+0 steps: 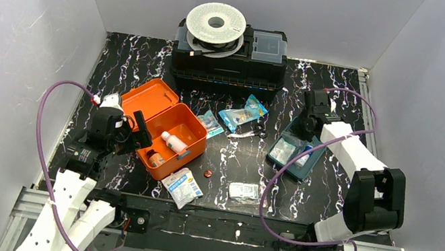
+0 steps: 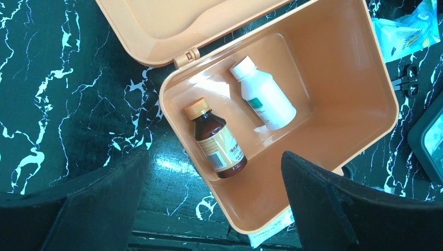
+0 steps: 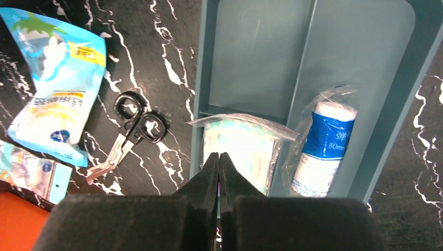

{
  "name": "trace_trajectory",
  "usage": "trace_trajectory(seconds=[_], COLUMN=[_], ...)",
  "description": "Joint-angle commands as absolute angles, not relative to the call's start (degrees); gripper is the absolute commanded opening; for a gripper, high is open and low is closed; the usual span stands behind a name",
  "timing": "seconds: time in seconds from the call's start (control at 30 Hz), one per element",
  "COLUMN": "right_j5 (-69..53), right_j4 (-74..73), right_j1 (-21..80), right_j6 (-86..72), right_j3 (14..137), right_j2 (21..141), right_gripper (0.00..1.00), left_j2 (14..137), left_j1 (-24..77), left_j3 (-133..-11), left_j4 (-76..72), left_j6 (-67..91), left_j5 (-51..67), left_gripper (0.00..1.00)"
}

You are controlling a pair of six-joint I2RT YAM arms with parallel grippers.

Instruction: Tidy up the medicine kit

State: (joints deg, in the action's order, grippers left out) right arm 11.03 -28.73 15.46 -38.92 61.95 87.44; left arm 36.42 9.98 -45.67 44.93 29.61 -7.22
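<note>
The medicine kit (image 1: 180,126) lies open at the table's left, its orange lid (image 1: 150,98) folded back. Inside lie a white bottle (image 2: 264,95) and a brown bottle (image 2: 215,140). My left gripper (image 2: 213,157) hovers open over the box's near corner, holding nothing. The kit's teal divided tray (image 3: 251,57) sits apart on the table at the right (image 1: 310,164). It holds a clear bag (image 3: 240,149) and a blue-and-white roll (image 3: 324,144). My right gripper (image 3: 218,157) is shut and empty, its tips above the clear bag at the tray's edge.
Small scissors (image 3: 130,130) and a blue pouch (image 3: 57,89) lie left of the tray. A white packet (image 1: 183,187) pokes out under the box's front corner, and a clear bag (image 1: 243,191) lies to its right. A black toolbox with a spool (image 1: 229,51) stands at the back.
</note>
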Motion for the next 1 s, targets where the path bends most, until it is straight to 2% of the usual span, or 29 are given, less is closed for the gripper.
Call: trace_trajectory(seconds=[0.0, 0.73, 0.97], right_j5=[14.15, 13.95, 14.1], right_j4=[-30.15, -26.98, -28.19], right_j1=[15.64, 14.42, 14.46], right_j6=[-37.87, -38.99, -39.11], right_j3=[62.13, 60.2, 59.84], right_j2=[87.35, 100.08, 98.08], right_gripper=[0.01, 0.01, 0.01], left_j2=[35.92, 36.47, 36.49], left_j1=[10.1, 10.1, 10.11], left_j3=[-45.7, -45.7, -45.7], left_j4=[44.91, 44.91, 44.91], left_j6=[29.0, 29.0, 29.0], left_j5=[-7.21, -7.39, -7.21], left_gripper=[0.98, 0.98, 0.98])
